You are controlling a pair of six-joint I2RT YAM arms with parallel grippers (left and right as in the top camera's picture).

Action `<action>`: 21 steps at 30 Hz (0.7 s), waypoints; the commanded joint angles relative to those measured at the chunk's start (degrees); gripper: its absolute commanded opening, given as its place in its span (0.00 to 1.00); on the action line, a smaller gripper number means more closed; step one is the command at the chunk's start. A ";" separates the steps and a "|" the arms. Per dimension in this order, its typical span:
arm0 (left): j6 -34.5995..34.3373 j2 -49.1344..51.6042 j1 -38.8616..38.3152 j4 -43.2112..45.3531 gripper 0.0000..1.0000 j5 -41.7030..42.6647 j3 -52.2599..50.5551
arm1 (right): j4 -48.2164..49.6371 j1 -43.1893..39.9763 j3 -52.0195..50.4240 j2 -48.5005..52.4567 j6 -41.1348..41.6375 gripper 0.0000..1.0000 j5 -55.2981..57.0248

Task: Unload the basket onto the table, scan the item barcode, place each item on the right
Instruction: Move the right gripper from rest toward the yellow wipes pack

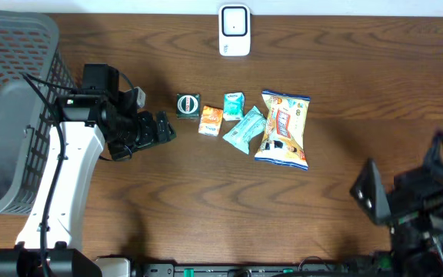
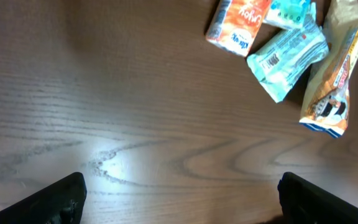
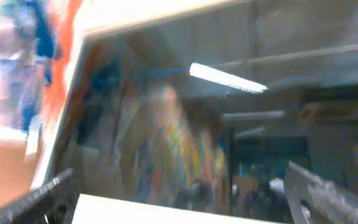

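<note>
Worktop (image 1: 206, 200): dark wood grain; all goods are laid on it.
Scanner (image 1: 234, 31): white, set at the far edge near the middle; well apart from both hands.
Basket (image 1: 6, 115): grey mesh, at the far left beside the left arm.
Green box (image 1: 188, 105): leftmost of a cluster at mid-worktop; nearest the left hand.
Orange pack (image 1: 211, 121): just right of the green box.
Small teal pack (image 1: 233, 105): just beside the orange pack, on the scanner side.
Teal pack (image 1: 244, 129): between the orange pack and the snack bag; a barcode is seen face-up on it in the left wrist view.
Snack bag (image 1: 284, 129): largest, rightmost, touching the teal pack.
Left hand (image 1: 166, 128): held low over the worktop, pointed mostly down at bare worktop beside the cluster, near the green box; jaws spread wide, nothing between them. Fingers (image 2: 61, 199) are seen at the lower corners of the wrist view.
Right hand (image 1: 406, 173): near the right front corner, tilted up away from the worktop; jaws spread wide, nothing held. Its wrist view is blurred; a ceiling light (image 3: 229, 78) and the fingers at the lower corners are made out.
</note>
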 commanded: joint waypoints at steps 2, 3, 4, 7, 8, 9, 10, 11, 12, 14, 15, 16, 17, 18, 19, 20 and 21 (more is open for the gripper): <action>0.76 0.42 -0.11 -0.13 0.98 0.31 -0.11 | -10.08 0.66 12.55 13.64 -11.30 0.99 -12.33; 0.76 0.42 -0.11 -0.13 0.98 0.31 -0.11 | -13.46 0.66 15.17 16.24 -12.63 0.99 -13.09; 0.76 0.42 -0.11 -0.13 0.98 0.31 -0.11 | -18.69 0.66 18.99 19.96 -15.08 0.99 -13.92; 0.76 0.42 -0.11 -0.13 0.98 0.31 -0.11 | -34.62 0.66 29.16 28.83 -23.10 0.99 -14.45; 0.76 0.42 -0.11 -0.13 0.98 0.31 -0.11 | -40.11 0.66 32.54 31.71 -25.31 0.99 -14.23; 0.76 0.42 -0.11 -0.13 0.98 0.31 -0.11 | -46.16 0.68 36.41 35.08 -26.91 0.99 -13.81; 0.76 0.42 -0.11 -0.13 0.98 0.31 -0.11 | -51.21 0.66 39.65 37.86 -27.43 0.99 -13.66; 0.76 0.42 -0.11 -0.13 0.98 0.31 -0.11 | -56.06 0.68 42.75 40.59 -27.41 0.99 -13.42; 0.76 0.42 -0.11 -0.13 0.98 0.31 -0.11 | -61.46 0.68 46.07 43.56 -27.39 0.99 -13.42; 0.76 0.42 -0.11 -0.13 0.98 0.31 -0.11 | -70.36 1.03 50.73 47.91 -27.36 0.99 -13.44; 0.76 0.42 -0.11 -0.13 0.98 0.31 -0.11 | -74.95 1.44 52.59 49.92 -27.36 0.99 -13.70; 0.76 0.42 -0.11 -0.13 0.98 0.31 -0.11 | -78.03 1.88 53.53 51.28 -27.34 0.99 -14.69; 0.76 0.42 -0.11 -0.13 0.98 0.31 -0.11 | -80.00 2.25 53.81 52.37 -27.34 0.99 -16.44; 0.76 0.42 -0.11 -0.13 0.98 0.31 -0.11 | -81.35 2.62 53.79 53.22 -27.30 0.99 -19.02; 0.76 0.42 -0.11 -0.13 0.98 0.31 -0.11 | -82.84 2.99 53.79 54.27 -26.18 0.99 -22.82; 0.76 0.42 -0.11 -0.13 0.98 0.31 -0.11 | -84.00 3.34 53.79 55.01 -23.98 0.99 -26.60; 0.76 0.42 -0.11 -0.13 0.98 0.31 -0.11 | -85.22 3.67 53.77 55.78 -21.14 0.99 -30.32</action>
